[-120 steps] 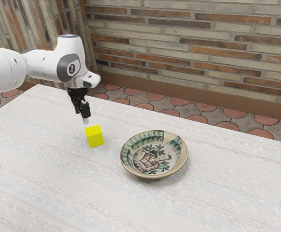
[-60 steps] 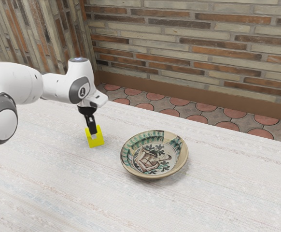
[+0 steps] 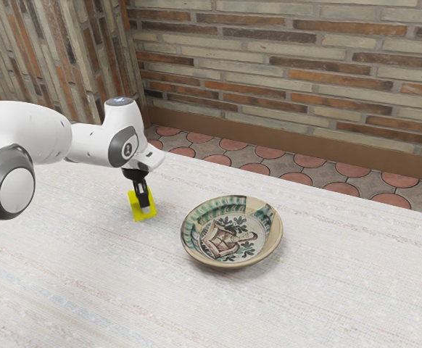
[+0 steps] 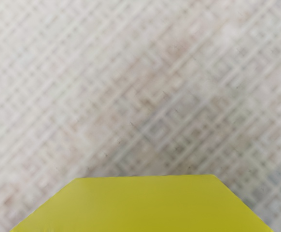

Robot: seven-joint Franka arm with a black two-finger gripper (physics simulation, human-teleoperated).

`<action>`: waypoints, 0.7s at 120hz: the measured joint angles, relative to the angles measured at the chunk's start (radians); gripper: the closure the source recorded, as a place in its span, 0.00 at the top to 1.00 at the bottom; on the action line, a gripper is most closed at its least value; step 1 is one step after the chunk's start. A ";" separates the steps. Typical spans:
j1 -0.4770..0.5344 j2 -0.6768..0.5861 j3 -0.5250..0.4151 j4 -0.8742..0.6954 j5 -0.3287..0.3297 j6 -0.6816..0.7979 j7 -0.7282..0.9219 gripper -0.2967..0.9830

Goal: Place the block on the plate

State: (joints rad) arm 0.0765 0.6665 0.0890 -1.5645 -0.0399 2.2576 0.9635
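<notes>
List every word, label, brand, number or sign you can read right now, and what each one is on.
Readable text: none.
Arm: a small mark on the dark joint cover, too small to read.
Plate: painted figures and leaf-like shapes, no lettering I can make out.
Yellow block: no label on the parts that show.

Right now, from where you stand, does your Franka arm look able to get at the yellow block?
Probably yes: the tool is down at the yellow block, and the plate stands apart, toward the exterior view's right, so nothing seems in the way.
</notes>
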 joint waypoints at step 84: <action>-0.258 -0.309 0.000 -0.150 -0.016 -0.074 0.018 0.54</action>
State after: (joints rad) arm -0.1810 0.3579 0.0890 -1.7148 -0.0561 2.1833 0.9813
